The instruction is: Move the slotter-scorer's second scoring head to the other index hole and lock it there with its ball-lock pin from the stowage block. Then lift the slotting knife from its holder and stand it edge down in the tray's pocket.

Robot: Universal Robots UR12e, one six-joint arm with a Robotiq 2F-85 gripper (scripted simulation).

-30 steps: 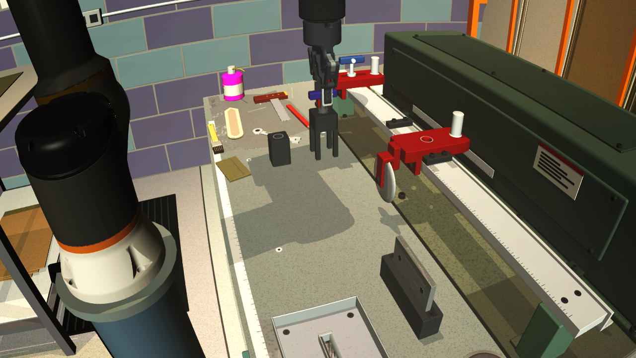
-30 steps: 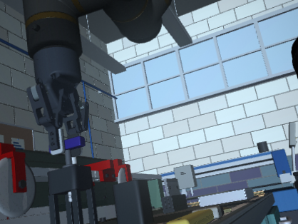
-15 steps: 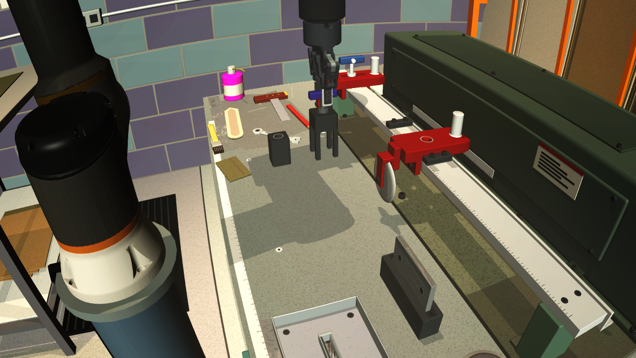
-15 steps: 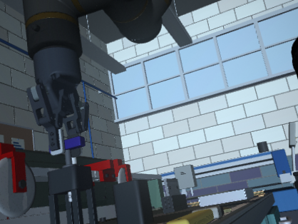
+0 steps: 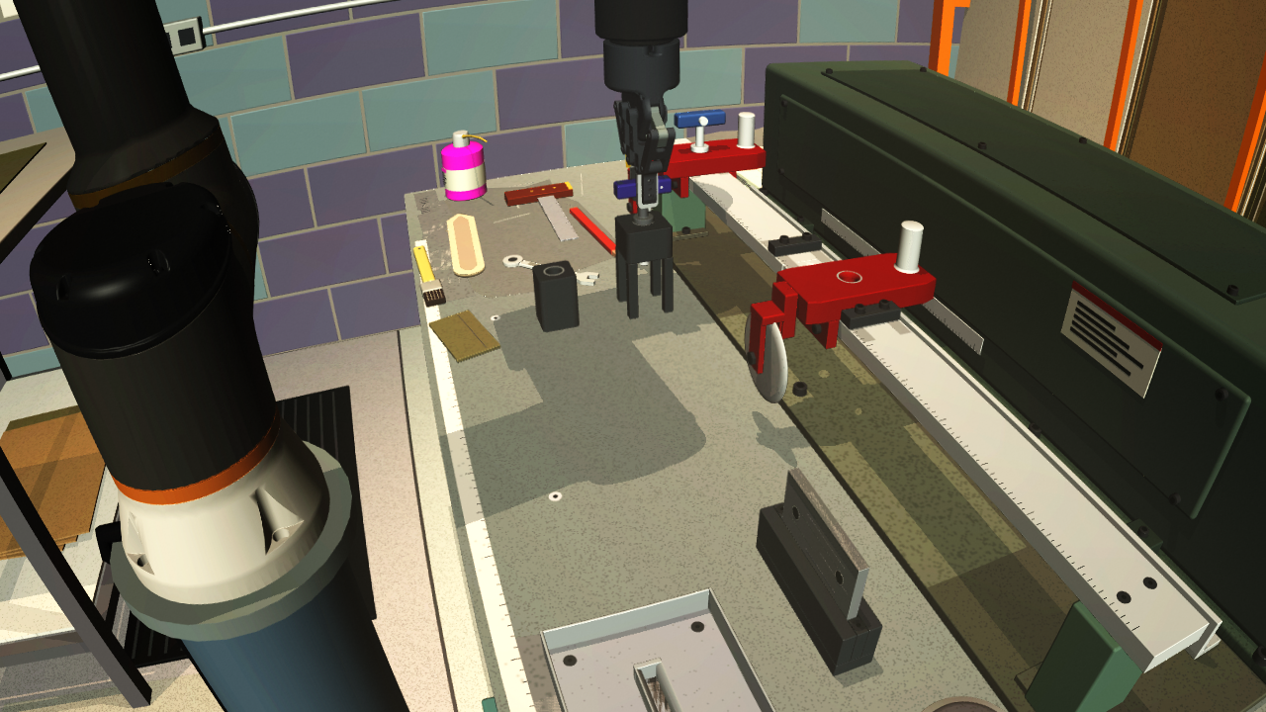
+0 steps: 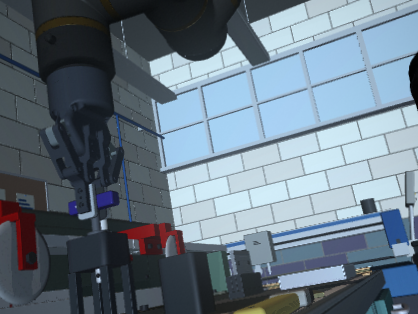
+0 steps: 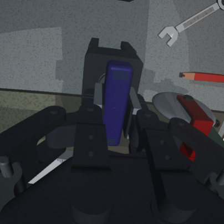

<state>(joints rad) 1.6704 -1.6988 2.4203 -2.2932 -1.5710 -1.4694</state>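
The ball-lock pin (image 5: pixel 639 189) (image 6: pixel 94 202) (image 7: pixel 117 101) has a blue T-handle and stands upright in the black stowage block (image 5: pixel 644 255) (image 6: pixel 97 265) (image 7: pixel 112 66) at the far end of the table. The second scoring head (image 5: pixel 837 297) is a red carriage with an empty pin hole, a white post and a grey wheel, sitting on the white rail. The other red head (image 5: pixel 713 158) (image 6: pixel 150 237) sits further back with its own blue-handled pin. The slotting knife (image 5: pixel 823 551) stands in its dark holder near the tray (image 5: pixel 651 660). My gripper (image 5: pixel 647 188) (image 6: pixel 90 200) (image 7: pixel 116 122) is closed on the pin's handle.
A brick wall stands behind the table. The dark green machine housing (image 5: pixel 1018 230) runs along the right of the rail. A second black block (image 5: pixel 556 295), a wrench (image 7: pixel 191 22), a red pencil (image 7: pixel 202 76), a pink bottle (image 5: pixel 465 166) and small tools lie at the far end.
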